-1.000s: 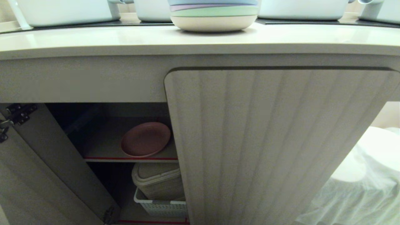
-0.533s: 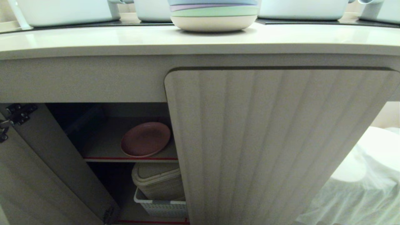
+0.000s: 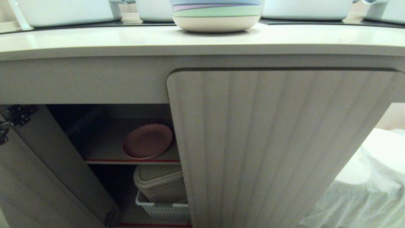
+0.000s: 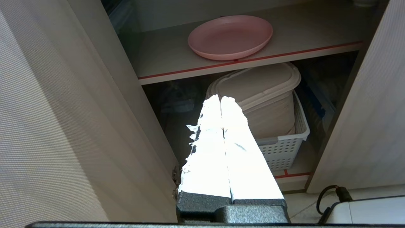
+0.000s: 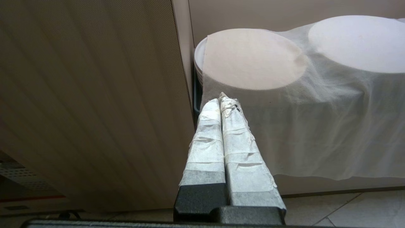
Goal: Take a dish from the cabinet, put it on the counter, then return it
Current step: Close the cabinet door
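The long cream-beige counter [image 3: 126, 39] runs across the top, with a stack of pastel plates [image 3: 216, 15] sitting on it. Below, the low cabinet with beige fluted doors [image 3: 269, 142] has its left door swung open. The round pink plastic dish [image 3: 147, 141] lies flat on the grey upper shelf, right at the red front edge, above a lidded tub in a white basket [image 4: 284, 148]. The left gripper [image 4: 221, 99] hangs in front of the opening with fingers pressed together, holding nothing; the right gripper [image 5: 221, 101] is likewise closed and empty, near a white draped cloth [image 5: 316, 126].
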You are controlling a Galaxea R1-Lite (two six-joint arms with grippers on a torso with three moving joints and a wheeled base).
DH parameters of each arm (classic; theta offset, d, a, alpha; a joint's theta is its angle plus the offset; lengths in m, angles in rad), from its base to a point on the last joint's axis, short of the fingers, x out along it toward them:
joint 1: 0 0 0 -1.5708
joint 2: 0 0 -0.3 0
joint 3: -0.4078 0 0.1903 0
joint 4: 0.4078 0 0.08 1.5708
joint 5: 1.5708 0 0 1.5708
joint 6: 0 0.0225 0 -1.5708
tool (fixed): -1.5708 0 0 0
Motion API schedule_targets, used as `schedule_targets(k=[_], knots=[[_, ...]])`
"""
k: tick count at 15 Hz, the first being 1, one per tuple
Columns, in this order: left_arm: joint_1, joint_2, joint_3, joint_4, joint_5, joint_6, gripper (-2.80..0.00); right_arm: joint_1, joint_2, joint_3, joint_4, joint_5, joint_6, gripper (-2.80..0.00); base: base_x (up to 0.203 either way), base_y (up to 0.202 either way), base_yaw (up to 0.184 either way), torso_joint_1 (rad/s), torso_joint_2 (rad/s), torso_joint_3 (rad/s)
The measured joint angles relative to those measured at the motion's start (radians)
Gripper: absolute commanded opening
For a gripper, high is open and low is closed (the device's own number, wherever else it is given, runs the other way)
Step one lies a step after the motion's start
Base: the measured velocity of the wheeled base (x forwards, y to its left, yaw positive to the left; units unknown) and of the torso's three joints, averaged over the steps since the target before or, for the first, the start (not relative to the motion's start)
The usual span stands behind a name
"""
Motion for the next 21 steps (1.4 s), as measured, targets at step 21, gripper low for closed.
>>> schedule_targets(k=[21], knots=[[0.000, 0.000, 0.000, -0.001, 0.002, -0.009, -2.80, 0.000, 0.000, 0.000, 0.000, 0.000, 0.000, -2.80, 0.000, 0.048, 0.000, 0.001, 0.00, 0.000]])
